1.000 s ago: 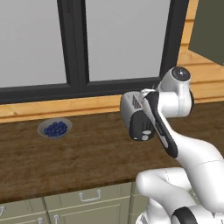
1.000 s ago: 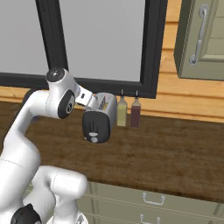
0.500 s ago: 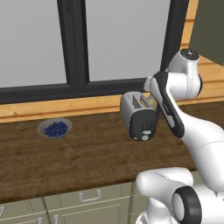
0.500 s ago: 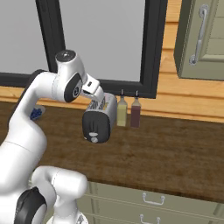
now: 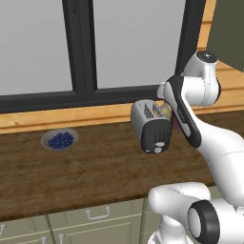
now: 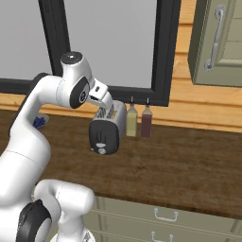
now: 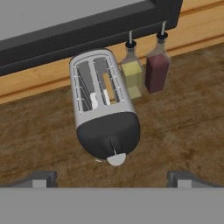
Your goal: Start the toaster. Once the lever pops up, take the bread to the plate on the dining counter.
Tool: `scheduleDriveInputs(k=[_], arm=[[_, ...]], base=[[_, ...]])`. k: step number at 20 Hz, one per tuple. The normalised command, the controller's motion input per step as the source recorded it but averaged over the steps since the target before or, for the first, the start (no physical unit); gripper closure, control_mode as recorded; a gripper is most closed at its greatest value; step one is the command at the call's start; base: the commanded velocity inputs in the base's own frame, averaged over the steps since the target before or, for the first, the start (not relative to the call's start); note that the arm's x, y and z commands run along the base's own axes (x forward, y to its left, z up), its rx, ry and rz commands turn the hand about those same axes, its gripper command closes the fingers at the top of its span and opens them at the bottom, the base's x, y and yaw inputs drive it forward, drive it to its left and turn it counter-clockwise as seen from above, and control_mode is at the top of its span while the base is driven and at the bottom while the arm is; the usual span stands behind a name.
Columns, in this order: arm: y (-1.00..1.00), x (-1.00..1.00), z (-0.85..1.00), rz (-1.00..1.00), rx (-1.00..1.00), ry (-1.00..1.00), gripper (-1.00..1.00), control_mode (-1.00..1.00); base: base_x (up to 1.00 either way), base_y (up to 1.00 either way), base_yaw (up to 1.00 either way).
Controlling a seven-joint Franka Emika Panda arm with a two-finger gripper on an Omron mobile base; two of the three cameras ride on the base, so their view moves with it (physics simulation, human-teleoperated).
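The brushed-steel toaster [image 7: 103, 107] stands on the wood worktop under the window, its dark end panel facing me [image 5: 153, 136] [image 6: 105, 134]. A golden slice of bread [image 7: 107, 87] sits low in its right slot. The pale lever [image 7: 116, 159] sticks out at the bottom of the dark panel. My gripper [image 7: 111, 177] hovers above and in front of the toaster's panel end, jaws open wide with nothing between them. The plate and the dining counter are out of view.
Two bottles, one yellow [image 7: 132, 74] and one dark red [image 7: 156, 70], stand just right of the toaster against the window sill. A grey bowl of blueberries [image 5: 59, 140] sits far left on the worktop. An upper cabinet [image 6: 217, 42] hangs at the right.
The arm's elbow has risen and the hand has lifted higher over the toaster. The gripper stays open. The toaster has not moved.
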Motion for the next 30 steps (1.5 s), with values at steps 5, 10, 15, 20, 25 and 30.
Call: scheduleDriveInputs(k=[5, 10, 15, 20, 25, 30], arm=[[0.00, 0.00, 0.00, 0.00, 0.00, 0.00, -1.00, -1.00], [0.00, 0.00, 0.00, 0.00, 0.00, 0.00, -1.00, -1.00], [0.00, 0.00, 0.00, 0.00, 0.00, 0.00, -1.00, -1.00], [0.00, 0.00, 0.00, 0.00, 0.00, 0.00, -1.00, -1.00], [0.00, 0.00, 0.00, 0.00, 0.00, 0.00, -1.00, -1.00], [0.00, 0.00, 0.00, 0.00, 0.00, 0.00, -1.00, -1.00]], base=[[0.00, 0.00, 0.00], [0.00, 0.00, 0.00], [0.00, 0.00, 0.00], [0.00, 0.00, 0.00], [0.00, 0.00, 0.00], [0.00, 0.00, 0.00]])
